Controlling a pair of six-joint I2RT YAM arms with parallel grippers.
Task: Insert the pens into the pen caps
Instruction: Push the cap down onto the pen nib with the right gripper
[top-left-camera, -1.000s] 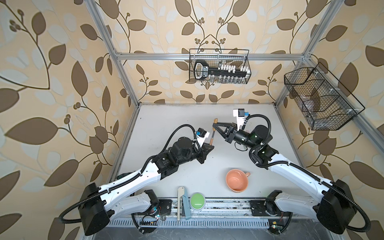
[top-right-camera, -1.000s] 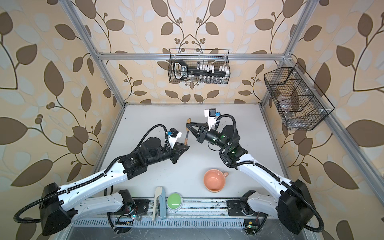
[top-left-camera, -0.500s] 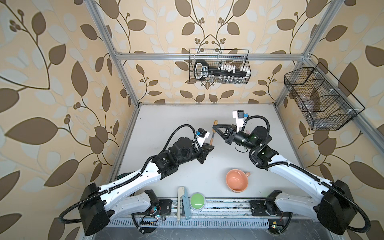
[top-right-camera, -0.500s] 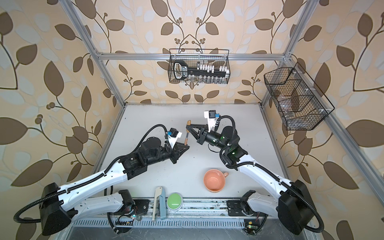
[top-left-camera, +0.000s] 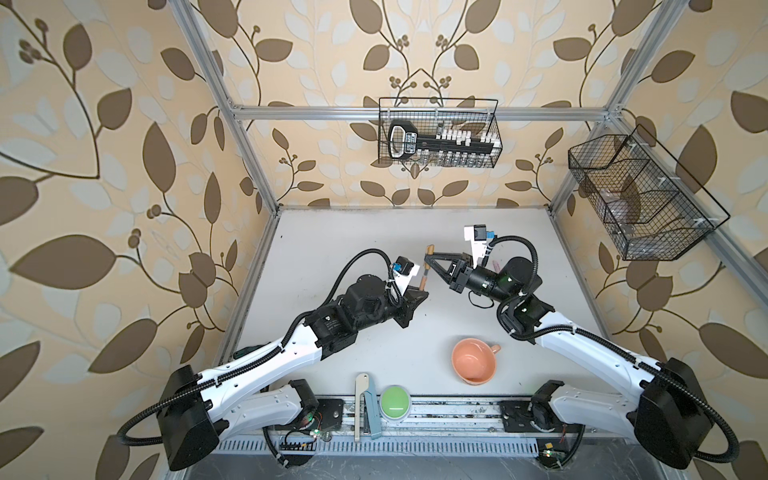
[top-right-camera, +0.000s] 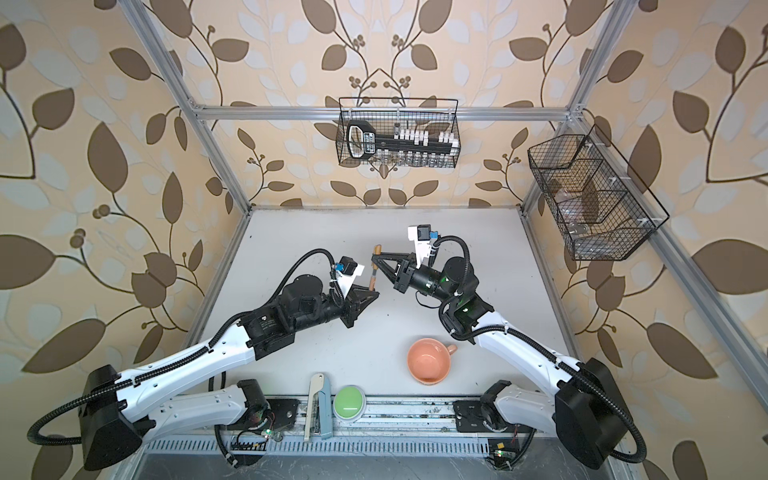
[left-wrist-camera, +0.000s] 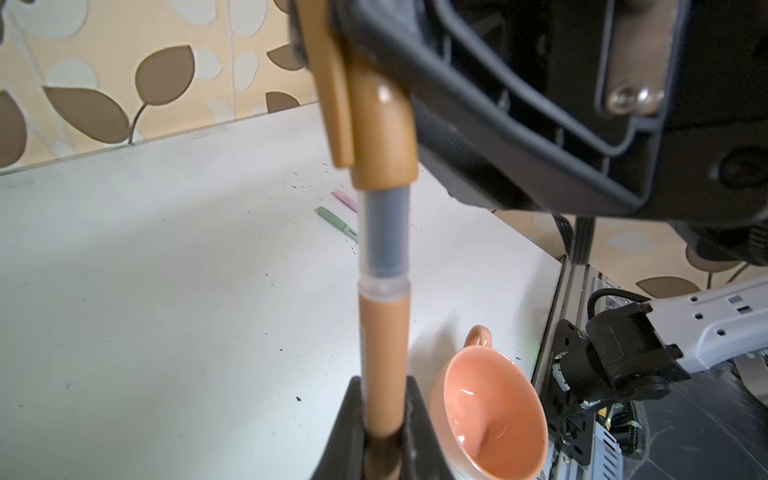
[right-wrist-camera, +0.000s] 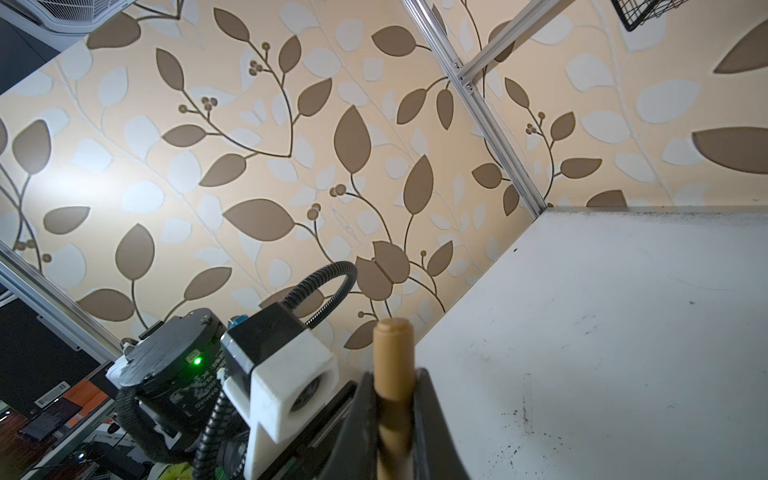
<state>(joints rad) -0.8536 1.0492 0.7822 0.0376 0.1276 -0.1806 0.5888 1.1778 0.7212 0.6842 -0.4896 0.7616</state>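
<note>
My left gripper (top-left-camera: 422, 293) (left-wrist-camera: 384, 432) is shut on the barrel of the tan-brown pen (top-left-camera: 423, 279) (left-wrist-camera: 384, 353), holding it above the table. The right gripper (top-left-camera: 428, 261) (right-wrist-camera: 394, 415) is shut on the tan-brown pen cap (top-left-camera: 429, 249) (left-wrist-camera: 382, 137) (right-wrist-camera: 394, 361). The pen's tip sits inside the cap's mouth, and a grey length of the pen still shows between cap and barrel. A green pen (left-wrist-camera: 334, 220) and a pink pen (left-wrist-camera: 345, 199) lie on the table beyond; whether they wear caps I cannot tell.
An orange mug (top-left-camera: 474, 360) (left-wrist-camera: 490, 411) stands on the table near the front, right of centre. A green button (top-left-camera: 395, 401) and a flat tool (top-left-camera: 361, 403) sit on the front rail. Wire baskets (top-left-camera: 438, 133) (top-left-camera: 640, 195) hang on the back and right walls.
The right gripper has shifted the cap slightly toward the pen. The left arm has stayed still.
</note>
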